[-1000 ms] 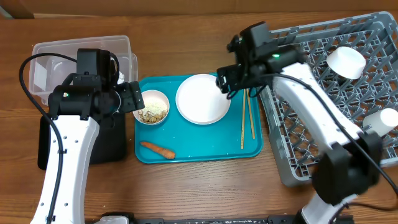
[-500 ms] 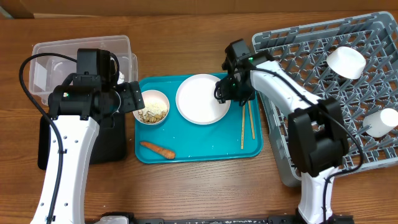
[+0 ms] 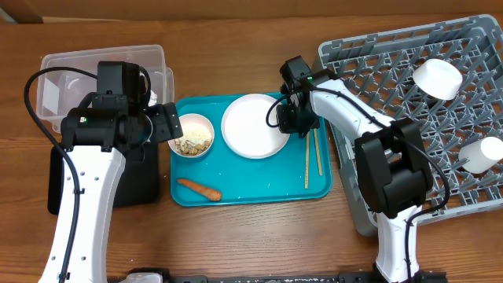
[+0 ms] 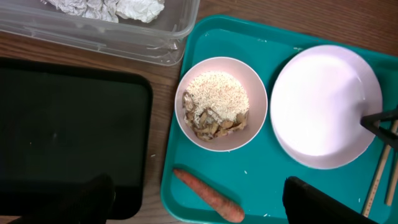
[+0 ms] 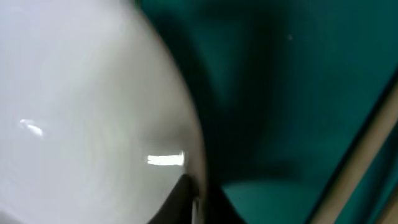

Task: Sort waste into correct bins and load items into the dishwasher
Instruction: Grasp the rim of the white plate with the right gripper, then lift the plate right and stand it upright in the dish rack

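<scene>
The white plate (image 3: pixel 253 126) (image 4: pixel 323 102) (image 5: pixel 81 106) lies on the teal tray (image 3: pixel 259 187). My right gripper (image 3: pixel 287 119) (image 5: pixel 198 200) is shut on the plate's right rim, one finger over it and one under. The chopsticks (image 3: pixel 312 157) (image 5: pixel 357 165) lie just right of the plate. A small bowl of beige scraps (image 3: pixel 193 134) (image 4: pixel 221 102) and a carrot piece (image 3: pixel 199 189) (image 4: pixel 208 196) sit on the tray's left half. My left gripper (image 3: pixel 169 124) (image 4: pixel 202 206) hangs open above the small bowl, holding nothing.
The grey dish rack (image 3: pixel 393 102) at the right holds a white bowl (image 3: pixel 437 79) and a white cup (image 3: pixel 481 153). At the left, the clear tub (image 3: pixel 86 59) (image 4: pixel 93 31) holds crumpled tissue (image 4: pixel 106 7). The black tray (image 3: pixel 137 185) (image 4: pixel 68 124) lies in front of it.
My right gripper came down to the plate's right rim and closed on it. The left arm has stayed put.
</scene>
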`<state>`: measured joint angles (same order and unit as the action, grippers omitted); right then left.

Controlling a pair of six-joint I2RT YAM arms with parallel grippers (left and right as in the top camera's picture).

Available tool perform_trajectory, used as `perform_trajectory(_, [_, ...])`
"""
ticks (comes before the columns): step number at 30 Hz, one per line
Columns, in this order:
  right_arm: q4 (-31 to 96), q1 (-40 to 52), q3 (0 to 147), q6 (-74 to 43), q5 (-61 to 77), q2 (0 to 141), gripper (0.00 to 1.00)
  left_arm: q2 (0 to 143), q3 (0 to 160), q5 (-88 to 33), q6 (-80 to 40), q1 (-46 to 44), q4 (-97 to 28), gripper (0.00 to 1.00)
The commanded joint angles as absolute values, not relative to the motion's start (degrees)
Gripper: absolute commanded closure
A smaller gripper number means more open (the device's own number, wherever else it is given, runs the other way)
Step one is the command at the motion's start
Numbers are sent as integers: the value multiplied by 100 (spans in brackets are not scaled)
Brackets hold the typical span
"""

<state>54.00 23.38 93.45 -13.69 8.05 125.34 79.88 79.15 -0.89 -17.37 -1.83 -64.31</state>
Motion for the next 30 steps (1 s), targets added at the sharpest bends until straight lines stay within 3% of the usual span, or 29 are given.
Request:
perform_trajectory(1, [5435, 2351, 9314, -1382, 733, 12656, 96, 8003, 7988, -150, -1715, -185, -6425, 12])
perform_trajectory(13, [6265, 1837, 10669, -821, -381, 11139, 96, 8003, 7988, -150, -1715, -185, -6379, 12])
perform_trajectory(24, [5594, 987, 11056, -89, -4508, 10195, 96, 8003, 7988, -150, -1712, -185, -6357, 11])
perform_trajectory(30, [5470, 460, 10696, -937, -5695, 10298, 96, 8003, 7988, -150, -1712, -185, -6357, 11])
